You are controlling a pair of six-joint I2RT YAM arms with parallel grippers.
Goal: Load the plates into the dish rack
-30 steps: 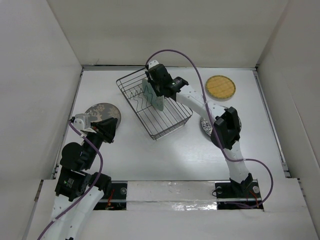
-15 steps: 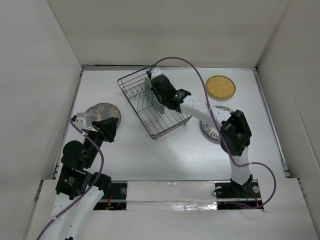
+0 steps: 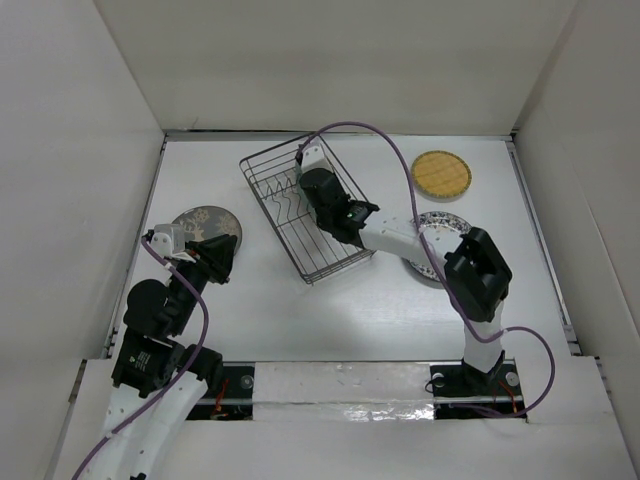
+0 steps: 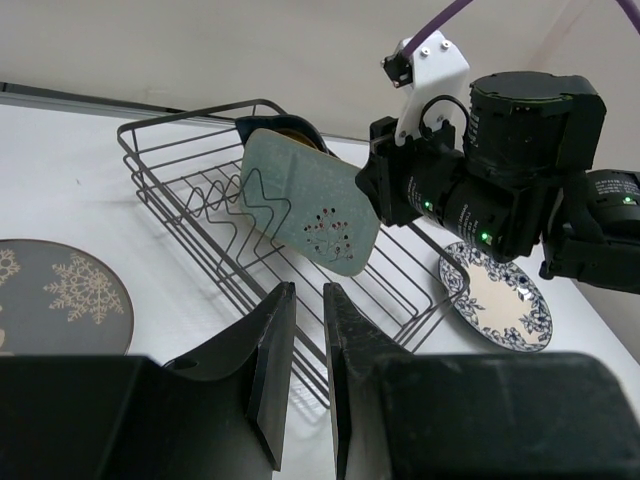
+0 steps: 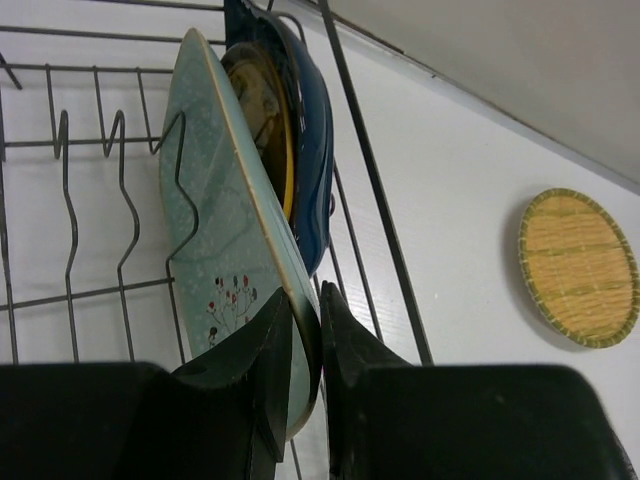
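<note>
The dish rack stands at the table's centre back. My right gripper reaches into it, shut on the upper edge of the pale green rectangular plate, which stands upright among the tines. Behind that plate, the dark blue plate and a yellow plate also stand on edge. The grey floral plate lies flat at the left. Just in front of it my left gripper hovers shut and empty. A second yellow plate lies at the back right. The patterned plate is partly under the right forearm.
White walls close in the table on the left, back and right. The right forearm stretches across from the rack to the patterned plate. In the left wrist view the rack's near rim is just ahead of my left gripper's fingertips.
The right gripper has carried the pale green plate down into the rack and toward the near side. The forearm dropped, uncovering more of the patterned plate. The left arm stayed still.
</note>
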